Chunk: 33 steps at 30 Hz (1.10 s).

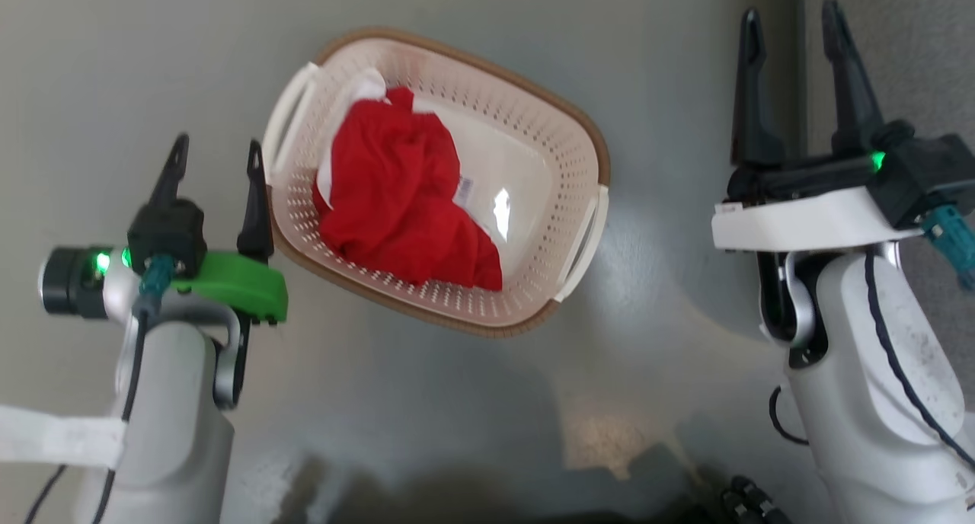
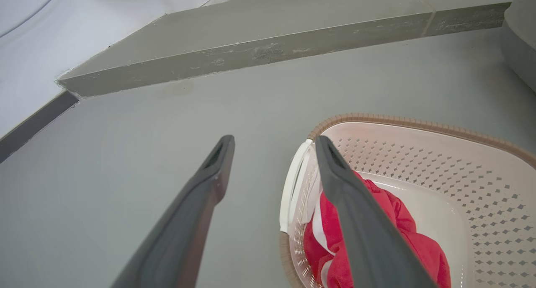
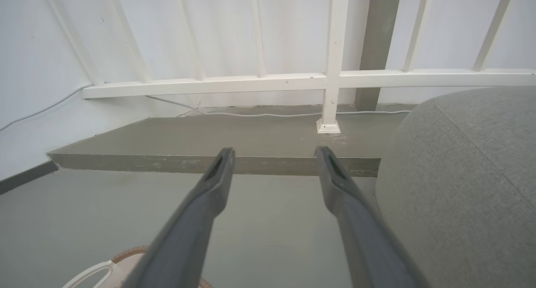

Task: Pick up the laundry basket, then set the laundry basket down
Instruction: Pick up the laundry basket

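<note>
Grey floor (image 1: 114,52), laundry basket (image 1: 525,128) between left gripper (image 1: 217,143) and right gripper (image 1: 792,10), both jaws wide, empty.

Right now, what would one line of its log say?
basket: on floor, red cloth inside | left gripper: open, near handle | right gripper: open, apart from basket

**Both arms up, both grippers parted**

The left gripper (image 1: 217,145), two long dark fingers on a green wrist plate (image 1: 236,284), points up the head view, fingers apart and holding nothing. The right gripper (image 1: 791,12), on a white wrist plate (image 1: 800,223), stands the same way. Pale grey forearms (image 1: 171,432) rise from below.
</note>
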### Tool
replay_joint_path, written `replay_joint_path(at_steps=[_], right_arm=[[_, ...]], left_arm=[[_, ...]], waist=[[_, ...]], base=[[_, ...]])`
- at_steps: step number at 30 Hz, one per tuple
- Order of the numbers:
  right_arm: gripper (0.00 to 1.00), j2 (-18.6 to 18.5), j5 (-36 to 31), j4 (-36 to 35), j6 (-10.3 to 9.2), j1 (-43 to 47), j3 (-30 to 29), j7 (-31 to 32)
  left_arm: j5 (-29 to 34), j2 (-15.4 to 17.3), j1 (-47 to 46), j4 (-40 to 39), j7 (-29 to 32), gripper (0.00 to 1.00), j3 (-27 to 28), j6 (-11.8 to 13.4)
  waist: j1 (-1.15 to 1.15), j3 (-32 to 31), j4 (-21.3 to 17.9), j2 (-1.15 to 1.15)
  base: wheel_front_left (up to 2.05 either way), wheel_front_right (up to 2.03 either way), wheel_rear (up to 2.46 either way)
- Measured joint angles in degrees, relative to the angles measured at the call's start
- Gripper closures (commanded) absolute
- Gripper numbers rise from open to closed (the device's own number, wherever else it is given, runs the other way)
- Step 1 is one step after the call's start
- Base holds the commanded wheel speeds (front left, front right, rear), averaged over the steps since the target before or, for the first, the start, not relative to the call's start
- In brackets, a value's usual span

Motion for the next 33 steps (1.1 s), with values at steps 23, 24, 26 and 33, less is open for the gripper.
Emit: replay_joint_path(at_steps=[23, 24, 26, 33], right_arm=[[0.0, -0.2, 0.7, -2.7, 0.0, -9.6, -0.3, 0.0], [0.0, -0.2, 0.7, -2.7, 0.0, -9.6, -0.3, 0.0], [0.0, -0.2, 0.7, -2.7, 0.0, -9.7, -0.5, 0.0], [0.0, -0.2, 1.3, -2.7, 0.0, -10.5, -0.7, 0.0]], left_arm=[[2.1, 3.2, -15.5, 13.0, 0.0, 0.0, 0.0, -1.7], [2.1, 3.4, -16.1, 13.2, 0.0, 0.0, 0.1, -1.7], [2.2, 3.7, -17.2, 14.2, 0.0, 0.0, 0.1, -1.7], [2.6, 4.6, -19.7, 17.0, 0.0, 0.0, 0.3, -2.2]], waist=[[0.0, 16.2, -3.2, 0.0], [0.0, 16.6, -3.4, 0.0], [-0.01, 17.2, -3.9, 0.0], [-0.01, 18.7, -5.0, 0.0]], base=[[0.0, 0.0, 0.0], [0.0, 0.0, 0.0], [0.0, 0.0, 0.0], [0.0, 0.0, 0.0]])
